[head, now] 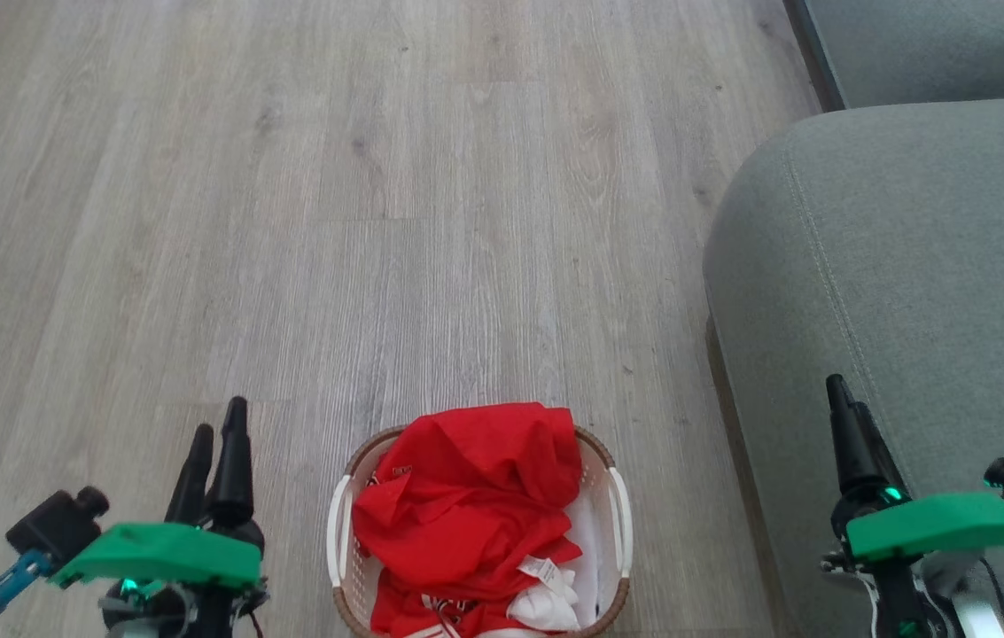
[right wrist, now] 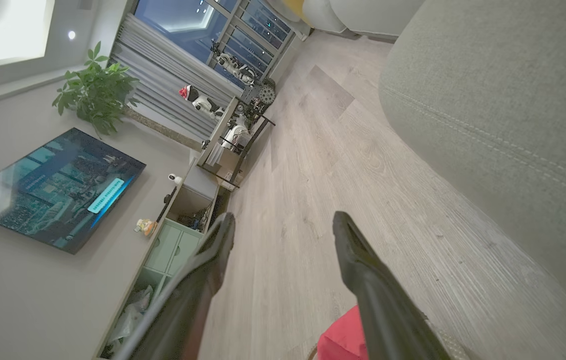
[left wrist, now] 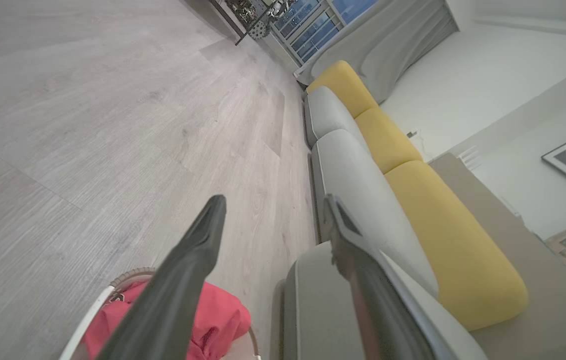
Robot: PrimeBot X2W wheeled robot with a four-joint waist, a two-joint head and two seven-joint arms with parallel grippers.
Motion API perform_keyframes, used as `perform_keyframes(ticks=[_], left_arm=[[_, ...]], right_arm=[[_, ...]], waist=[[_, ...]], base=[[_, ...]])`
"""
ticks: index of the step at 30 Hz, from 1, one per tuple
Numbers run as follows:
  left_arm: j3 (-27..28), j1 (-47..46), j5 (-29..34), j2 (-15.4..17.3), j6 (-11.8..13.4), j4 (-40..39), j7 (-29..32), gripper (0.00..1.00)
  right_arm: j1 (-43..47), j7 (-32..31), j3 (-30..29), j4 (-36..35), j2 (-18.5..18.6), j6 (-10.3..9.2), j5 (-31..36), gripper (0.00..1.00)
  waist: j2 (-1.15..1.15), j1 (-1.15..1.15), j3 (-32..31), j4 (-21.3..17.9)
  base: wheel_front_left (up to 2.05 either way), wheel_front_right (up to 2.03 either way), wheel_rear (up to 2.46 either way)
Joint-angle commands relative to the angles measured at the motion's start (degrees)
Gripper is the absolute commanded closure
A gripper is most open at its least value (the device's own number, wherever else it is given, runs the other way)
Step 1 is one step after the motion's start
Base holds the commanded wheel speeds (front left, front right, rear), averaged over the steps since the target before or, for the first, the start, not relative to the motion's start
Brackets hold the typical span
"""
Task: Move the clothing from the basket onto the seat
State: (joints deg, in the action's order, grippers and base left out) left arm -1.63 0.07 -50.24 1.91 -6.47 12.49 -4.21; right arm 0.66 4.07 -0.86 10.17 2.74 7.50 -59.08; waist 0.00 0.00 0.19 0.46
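View along the right gripper (right wrist: 283,220), jaws wide apart and empty, above a wood-look floor (right wrist: 312,165). A red fold of the clothing (right wrist: 341,342) lies near, beside one finger's base. The grey-green seat (right wrist: 502,100), with its stitched seam, borders the floor. A television (right wrist: 48,187), plant (right wrist: 95,95) and window (right wrist: 198,30) stand far off.

Head camera high, facing steeply down at floor (head: 377,221) — wrist cameras lower, looking outward along it; all share seat (head: 909,266).
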Motion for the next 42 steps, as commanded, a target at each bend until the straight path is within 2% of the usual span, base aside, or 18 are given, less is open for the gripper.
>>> perform_keyframes(ticks=[1, 14, 42], left_arm=[[0.4, -3.4, 2.3, 0.9, 0.4, -2.4, -0.8, 0.00], [-0.6, -3.4, 13.5, 0.9, 1.7, -2.9, -3.0, 0.00], [-2.5, -3.6, 31.5, 0.9, 2.6, -4.8, -7.5, 0.00]], right_arm=[[-1.7, 0.8, 1.1, -2.6, 1.4, -0.01, 2.0, 0.00], [-1.4, 3.0, 2.5, -2.0, 1.7, -0.01, 14.5, 0.00], [-1.4, 7.6, 5.7, -3.9, 2.5, -0.01, 30.2, 0.00]], waist=[[0.00, 0.00, 0.0, 0.0], [0.00, 0.00, -0.3, 0.0], [0.00, 0.00, -0.6, 0.0]], base=[[0.00, 0.00, 0.00], [0.00, 0.00, 0.00], [0.00, 0.00, 0.00]])
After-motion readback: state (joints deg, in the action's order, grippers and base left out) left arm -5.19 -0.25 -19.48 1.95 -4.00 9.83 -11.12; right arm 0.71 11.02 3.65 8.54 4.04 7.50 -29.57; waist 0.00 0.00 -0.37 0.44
